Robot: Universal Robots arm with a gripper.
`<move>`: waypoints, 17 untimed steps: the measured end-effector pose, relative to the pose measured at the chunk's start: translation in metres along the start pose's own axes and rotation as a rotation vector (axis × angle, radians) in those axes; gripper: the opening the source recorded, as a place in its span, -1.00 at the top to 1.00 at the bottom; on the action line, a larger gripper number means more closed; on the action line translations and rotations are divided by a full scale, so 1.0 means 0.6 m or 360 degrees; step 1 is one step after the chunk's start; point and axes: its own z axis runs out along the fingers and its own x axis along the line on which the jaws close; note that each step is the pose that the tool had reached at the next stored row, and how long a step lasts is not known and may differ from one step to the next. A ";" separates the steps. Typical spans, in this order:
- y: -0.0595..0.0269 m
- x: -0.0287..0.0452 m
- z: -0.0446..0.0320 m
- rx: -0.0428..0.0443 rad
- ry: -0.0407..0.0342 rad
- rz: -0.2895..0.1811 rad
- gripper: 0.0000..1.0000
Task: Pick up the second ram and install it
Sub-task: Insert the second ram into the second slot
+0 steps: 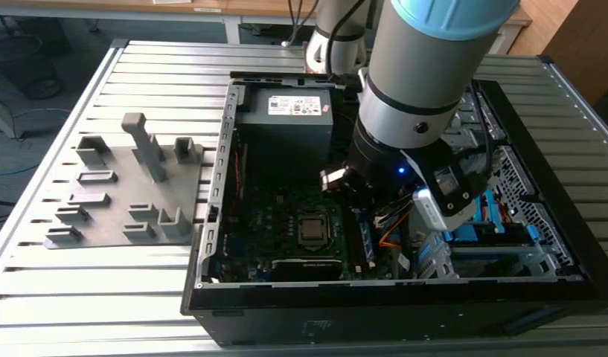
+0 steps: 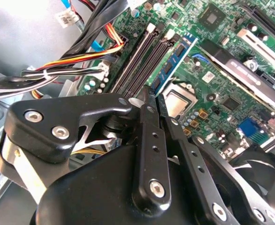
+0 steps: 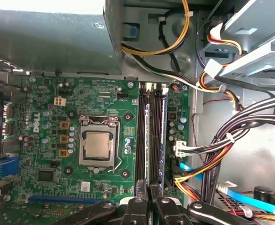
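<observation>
The surface [image 1: 65,282] is ribbed bare metal with a dull silver sheen. On it lies a matt grey plastic tray of blocks [image 1: 125,193]. The computer case [image 1: 383,312] is smooth black-painted metal, with unpainted grey sheet metal inside. The circuit board [image 3: 48,93] is glossy green, and its processor [image 3: 97,144] has a brushed metal lid. The memory stick [image 2: 174,61] is glossy blue with black chips. The gripper [image 2: 151,101] is matt black, fastened with shiny steel screws.
</observation>
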 end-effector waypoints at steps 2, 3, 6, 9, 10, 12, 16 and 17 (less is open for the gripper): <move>0.000 0.000 0.001 0.0000 0.0000 0.0000 0.73; 0.000 0.000 0.002 0.0000 0.0000 0.0000 0.73; 0.000 0.000 0.004 0.0000 0.0000 0.0000 0.73; 0.000 0.000 0.007 0.0000 0.0000 0.0000 0.73; 0.000 0.000 0.008 0.0000 0.0001 0.0000 0.73; 0.000 0.000 0.011 0.0000 0.0001 0.0000 0.73; -0.001 0.000 0.015 0.0000 0.0001 0.0000 0.73; 0.000 0.000 0.017 0.0000 0.0001 0.0001 0.73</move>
